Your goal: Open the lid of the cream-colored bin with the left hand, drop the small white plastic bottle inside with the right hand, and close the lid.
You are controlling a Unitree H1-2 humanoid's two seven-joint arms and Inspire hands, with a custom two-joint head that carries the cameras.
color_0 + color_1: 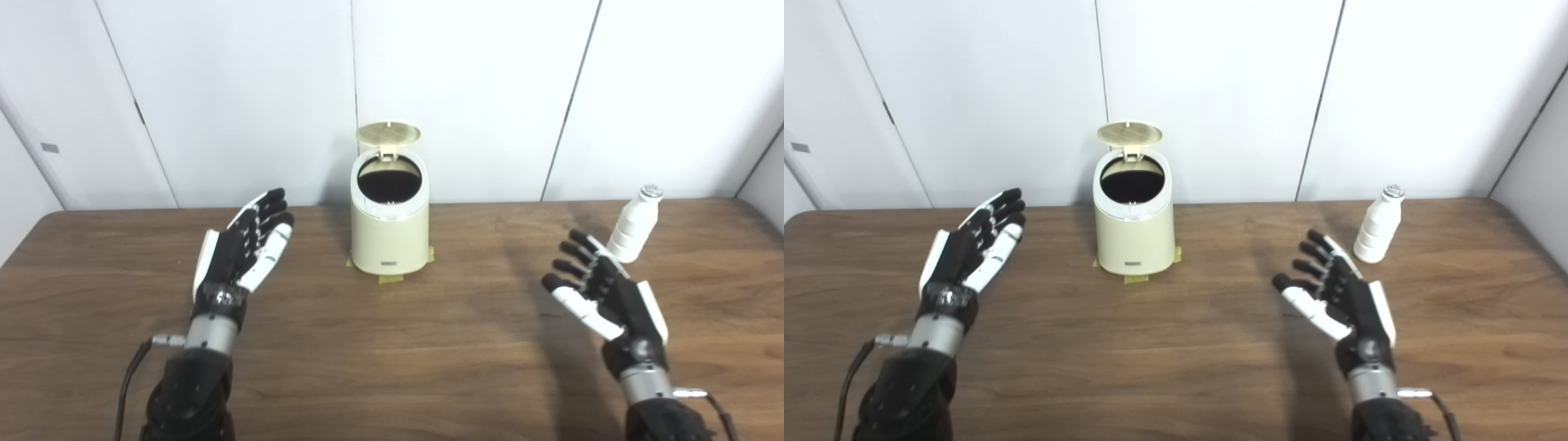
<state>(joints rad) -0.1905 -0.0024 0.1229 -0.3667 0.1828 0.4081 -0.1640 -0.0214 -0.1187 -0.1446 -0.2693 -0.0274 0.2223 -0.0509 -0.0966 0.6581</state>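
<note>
Now with lid (388, 133) up, bin (389, 226) gaping beyond the splayed, empty left hand (245, 248), bottle (634, 225) upright just past the less widely spread right hand (597, 291), ready for grasping.

No text, number or brand can be read anywhere. The only label-like mark is a small dark rectangular plate low on the front wall of the cream-coloured cylindrical plastic bin (389, 233), at six o'clock on its body; its lettering is too small and blurred to make out. A small grey rectangular tag (49, 147) on the white wall panel at about ten o'clock shows no legible characters either.
</note>
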